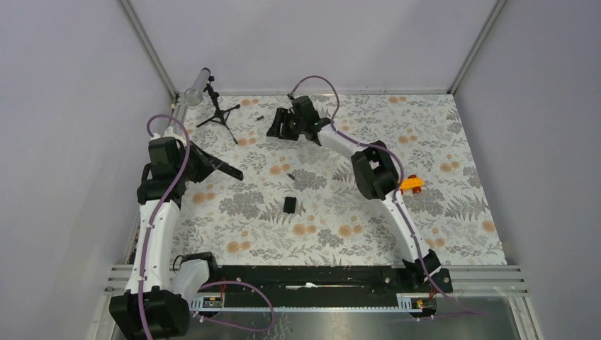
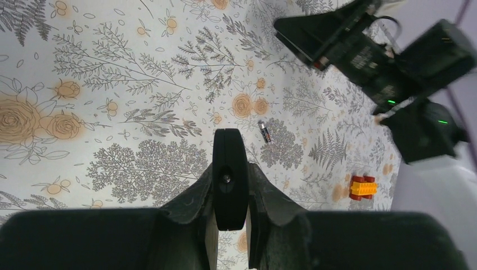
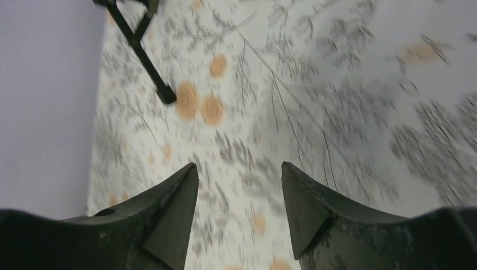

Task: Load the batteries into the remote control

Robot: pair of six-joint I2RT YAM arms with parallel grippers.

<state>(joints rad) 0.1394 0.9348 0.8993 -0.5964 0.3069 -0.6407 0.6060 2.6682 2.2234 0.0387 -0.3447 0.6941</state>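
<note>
My left gripper point(image 1: 207, 162) is shut on the black remote control point(image 1: 227, 169) and holds it above the mat at the left. In the left wrist view the remote point(image 2: 229, 169) stands end-on between the fingers. One battery point(image 1: 290, 177) lies on the mat mid-table and also shows in the left wrist view point(image 2: 265, 133). Another tiny dark cylinder point(image 1: 259, 117) lies at the far side, just left of my right gripper point(image 1: 278, 129). The right gripper point(image 3: 239, 174) is open and empty over bare mat. The flat black cover point(image 1: 290, 205) lies near the middle.
A black mini tripod point(image 1: 219, 113) with a grey tube stands at the far left; its leg point(image 3: 140, 50) shows in the right wrist view. A yellow toy car point(image 1: 411, 185) sits beside the right arm and shows in the left wrist view point(image 2: 363, 187). Walls enclose the mat.
</note>
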